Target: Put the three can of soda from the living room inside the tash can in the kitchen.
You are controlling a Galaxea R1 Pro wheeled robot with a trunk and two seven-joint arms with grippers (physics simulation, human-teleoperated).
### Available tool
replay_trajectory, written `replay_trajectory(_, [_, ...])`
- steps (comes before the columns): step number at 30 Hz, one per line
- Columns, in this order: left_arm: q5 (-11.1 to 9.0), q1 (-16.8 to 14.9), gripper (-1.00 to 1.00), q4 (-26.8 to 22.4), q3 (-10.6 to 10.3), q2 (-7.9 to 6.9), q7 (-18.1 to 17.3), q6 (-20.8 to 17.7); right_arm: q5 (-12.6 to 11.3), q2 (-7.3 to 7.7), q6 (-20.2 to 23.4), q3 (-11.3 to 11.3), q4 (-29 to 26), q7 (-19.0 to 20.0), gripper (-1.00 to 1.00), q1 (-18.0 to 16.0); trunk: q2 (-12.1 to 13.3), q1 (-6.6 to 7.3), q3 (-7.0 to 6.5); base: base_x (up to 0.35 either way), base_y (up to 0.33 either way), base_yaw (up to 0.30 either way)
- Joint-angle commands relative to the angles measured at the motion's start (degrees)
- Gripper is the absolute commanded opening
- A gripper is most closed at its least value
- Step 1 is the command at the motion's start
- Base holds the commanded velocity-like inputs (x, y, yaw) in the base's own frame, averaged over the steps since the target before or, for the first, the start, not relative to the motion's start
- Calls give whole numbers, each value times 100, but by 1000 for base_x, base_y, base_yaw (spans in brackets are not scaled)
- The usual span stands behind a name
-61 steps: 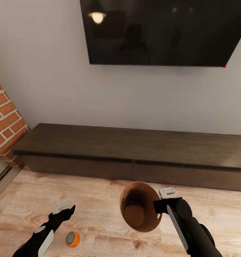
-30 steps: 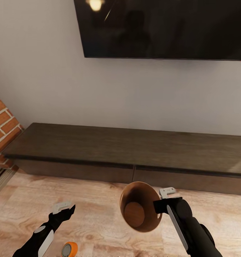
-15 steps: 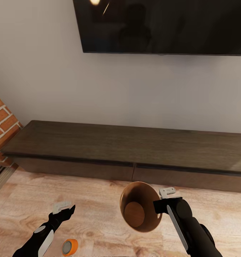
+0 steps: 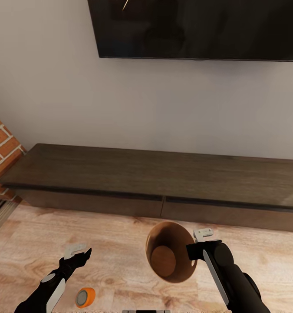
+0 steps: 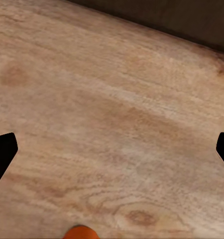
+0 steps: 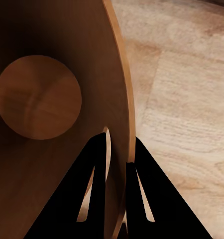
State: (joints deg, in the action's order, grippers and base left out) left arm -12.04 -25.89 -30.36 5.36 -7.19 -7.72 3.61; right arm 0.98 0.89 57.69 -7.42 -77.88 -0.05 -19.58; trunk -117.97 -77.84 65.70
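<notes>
View tilted down; orange soda can nearer left arm.

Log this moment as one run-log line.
right pincer: shut on trash can rim | left pincer: open, empty, above floor | orange soda can: on floor near left arm

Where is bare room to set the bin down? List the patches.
Free: the plank floor between the left gripper and the trash can, and the long top of the low cabinet. Crowded: the floor beside the left arm, where an orange soda can lies on its side.
</notes>
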Motion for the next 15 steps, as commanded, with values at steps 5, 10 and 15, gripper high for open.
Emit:
replay_trajectory(5, [0, -96, 100, 2, 0, -1, 9, -21, -123, -5, -4, 4, 1, 75, -100, -2, 0, 0, 46, 0, 0, 0])
replay_trajectory(10, [0, -113, 100, 24, 0, -8, 14, -25, -123, -11, -4, 4, 1, 75, -100, -2, 0, 0, 93, 0, 0, 0])
replay_trajectory(15, [0, -117, 100, 29, 1, -10, 17, -22, -124, -16, -4, 4, 1, 75, -100, -2, 0, 0, 139, 0, 0, 0])
